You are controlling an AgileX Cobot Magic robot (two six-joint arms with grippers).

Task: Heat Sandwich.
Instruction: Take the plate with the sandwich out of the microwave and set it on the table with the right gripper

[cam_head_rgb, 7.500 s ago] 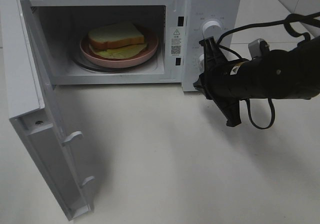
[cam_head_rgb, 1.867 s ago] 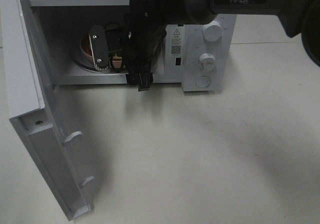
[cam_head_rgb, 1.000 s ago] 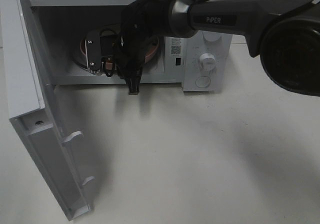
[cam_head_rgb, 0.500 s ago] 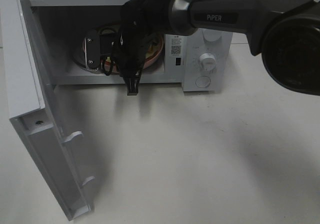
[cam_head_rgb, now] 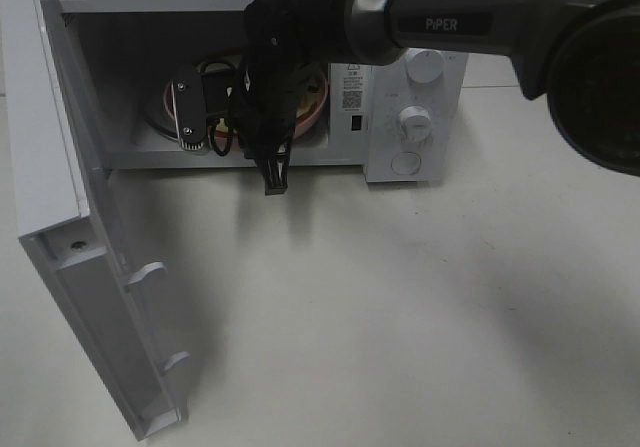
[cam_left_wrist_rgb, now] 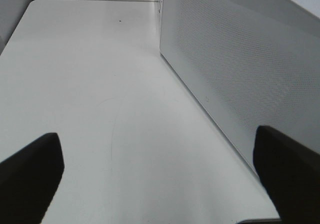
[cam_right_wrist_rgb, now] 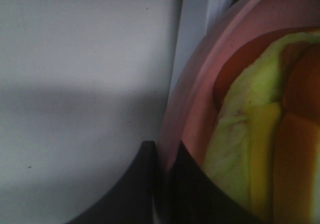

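In the exterior high view my right arm reaches into the open white microwave point(cam_head_rgb: 415, 117), and its gripper point(cam_head_rgb: 220, 129) is at the front rim of the salmon-pink plate point(cam_head_rgb: 312, 107). The arm hides the sandwich there. The right wrist view shows the right gripper point(cam_right_wrist_rgb: 167, 184) shut on the plate's rim point(cam_right_wrist_rgb: 200, 83), one dark finger on each side. The sandwich point(cam_right_wrist_rgb: 260, 144), pale cream with yellow and orange layers, lies on the plate just beyond the fingers. The left gripper point(cam_left_wrist_rgb: 159, 169) is open over bare table, holding nothing.
The microwave door point(cam_head_rgb: 60, 217) stands swung wide open at the left, reaching toward the table's front. The door's outer face runs close beside the left gripper. The white tabletop point(cam_head_rgb: 400, 297) spreads in front of the microwave.
The right gripper's jaws have closed onto the plate's rim. The right wrist has shifted slightly toward the oven's front. The left arm has not moved.
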